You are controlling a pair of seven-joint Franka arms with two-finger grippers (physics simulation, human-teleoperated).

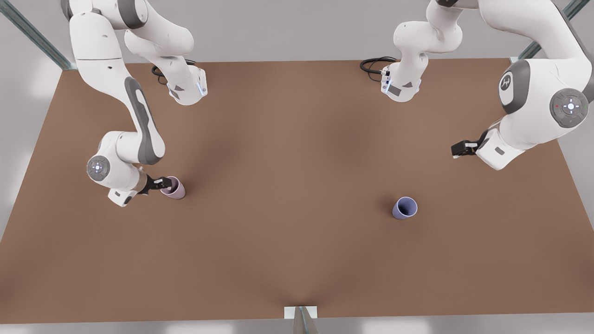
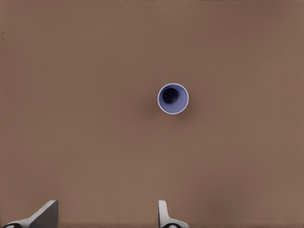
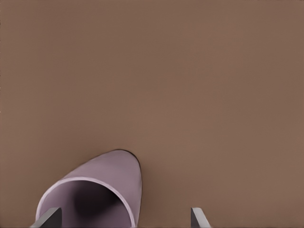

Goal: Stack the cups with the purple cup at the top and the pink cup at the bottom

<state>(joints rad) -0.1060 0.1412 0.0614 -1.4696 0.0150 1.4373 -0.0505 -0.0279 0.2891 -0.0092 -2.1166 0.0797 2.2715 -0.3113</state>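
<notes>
The pink cup [image 1: 175, 188] stands on the brown table [image 1: 287, 185] at the front view's left. My right gripper [image 1: 162, 183] is open at its rim. In the right wrist view one fingertip [image 3: 47, 219] sits at the pink cup's [image 3: 111, 178] rim and the other stands clear of its wall, so the right gripper [image 3: 123, 221] straddles one side of the cup. The purple cup [image 1: 404, 208] stands upright at the front view's right. My left gripper [image 1: 460, 149] hangs open, high and behind it. The left wrist view looks down into the purple cup [image 2: 173, 99], beyond the left gripper [image 2: 104, 221].
Both arm bases [image 1: 188, 88] with black cables stand along the table's far edge. A small white bracket [image 1: 300, 313] sits at the middle of the near edge. Bare brown tabletop lies between the two cups.
</notes>
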